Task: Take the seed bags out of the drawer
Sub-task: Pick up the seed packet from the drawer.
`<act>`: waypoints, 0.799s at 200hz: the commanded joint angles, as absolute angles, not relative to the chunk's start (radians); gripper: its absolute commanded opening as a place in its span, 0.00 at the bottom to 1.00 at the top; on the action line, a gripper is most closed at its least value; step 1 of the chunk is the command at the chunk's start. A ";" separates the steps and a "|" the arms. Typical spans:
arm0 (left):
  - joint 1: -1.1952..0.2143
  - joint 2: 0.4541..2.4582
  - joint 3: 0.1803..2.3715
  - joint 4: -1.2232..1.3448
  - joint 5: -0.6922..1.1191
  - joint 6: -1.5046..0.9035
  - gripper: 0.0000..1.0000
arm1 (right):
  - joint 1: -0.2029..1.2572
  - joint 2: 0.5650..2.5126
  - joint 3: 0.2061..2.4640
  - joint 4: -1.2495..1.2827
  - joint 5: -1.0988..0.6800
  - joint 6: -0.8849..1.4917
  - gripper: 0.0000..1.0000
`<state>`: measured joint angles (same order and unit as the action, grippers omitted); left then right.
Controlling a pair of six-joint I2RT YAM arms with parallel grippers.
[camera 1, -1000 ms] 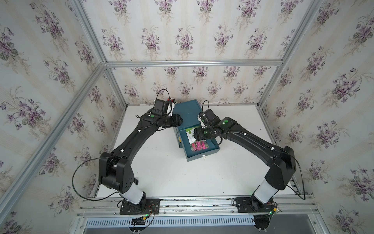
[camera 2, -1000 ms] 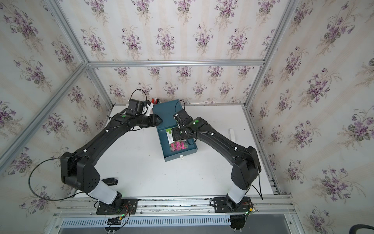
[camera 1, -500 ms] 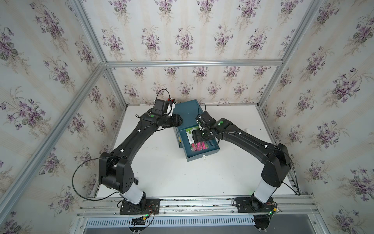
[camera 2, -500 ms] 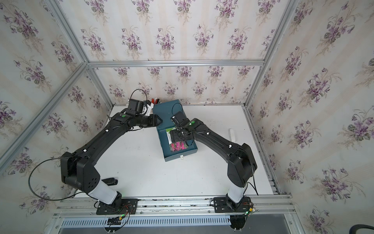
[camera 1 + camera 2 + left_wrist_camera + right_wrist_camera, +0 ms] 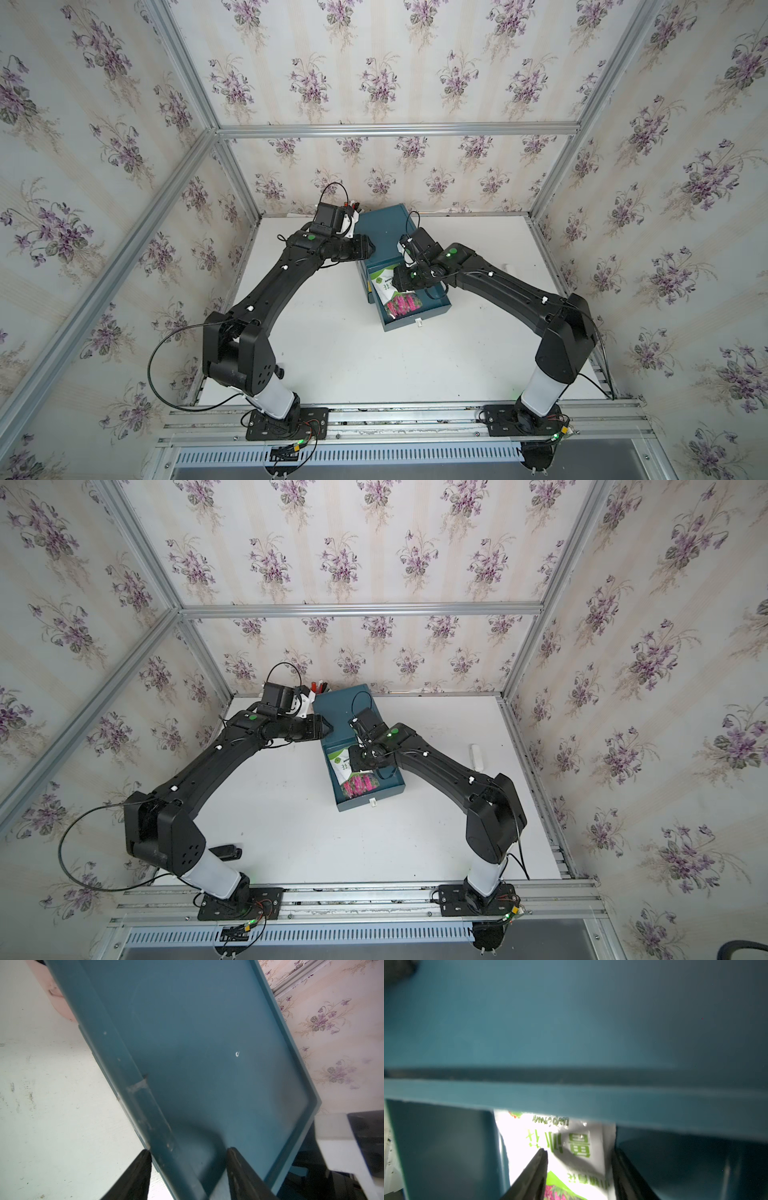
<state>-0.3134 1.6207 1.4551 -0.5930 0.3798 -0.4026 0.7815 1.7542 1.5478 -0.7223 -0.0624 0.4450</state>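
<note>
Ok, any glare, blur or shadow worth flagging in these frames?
Right wrist view: the seed bag has its white top blown out, and the cabinet is blurred. Left wrist view: soft, with a dark shadow on the cabinet near the left hand. Both top views: evenly lit, sharp.

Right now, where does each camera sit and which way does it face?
Top views: high above the front rail, looking down at the white table; both black arms show.
Left wrist: behind the left gripper, facing the teal plastic drawer cabinet; fingers show.
Right wrist: behind the right gripper, facing the glossy white-topped seed bag; fingers show.
Shared: every view shows that cabinet.
</note>
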 commanded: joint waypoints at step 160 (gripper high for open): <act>-0.301 1.642 1.448 -0.750 0.353 -0.365 0.60 | 0.782 1.773 1.548 -0.706 -0.054 0.436 0.05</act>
<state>-0.3016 1.6279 1.4586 -0.5964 0.4042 -0.3939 0.7803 1.7691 1.5398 -0.7029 -0.0677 0.4450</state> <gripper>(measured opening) 0.603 0.086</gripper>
